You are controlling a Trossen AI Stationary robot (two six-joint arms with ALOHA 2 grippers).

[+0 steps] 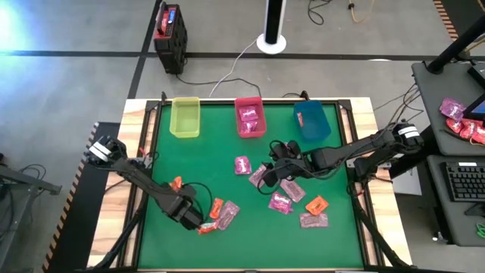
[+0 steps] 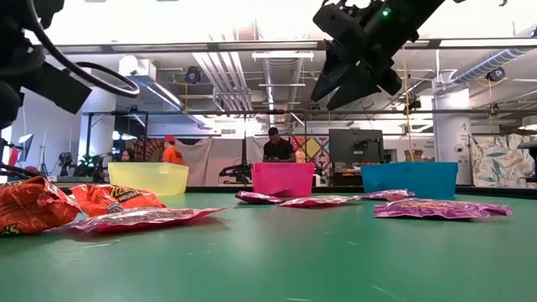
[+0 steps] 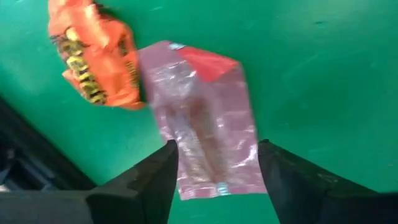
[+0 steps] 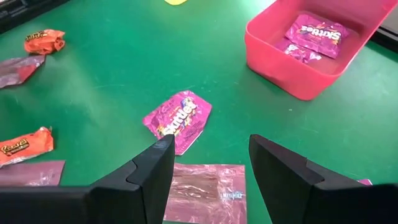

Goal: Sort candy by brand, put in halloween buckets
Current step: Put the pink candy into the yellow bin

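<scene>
Left gripper (image 3: 214,165), jaws apart, straddles pale pink packet (image 3: 202,118) lengthwise.

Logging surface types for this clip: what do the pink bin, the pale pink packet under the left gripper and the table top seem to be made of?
Pink bin: likely moulded plastic, smooth and slightly glossy, with thin even walls and rounded corners.
Pale pink packet: thin translucent film, shiny and crinkled; its contents show through.
Table top: a green covering, possibly felt or a mat; it shows a soft sheen, and the weave is not visible.
</scene>
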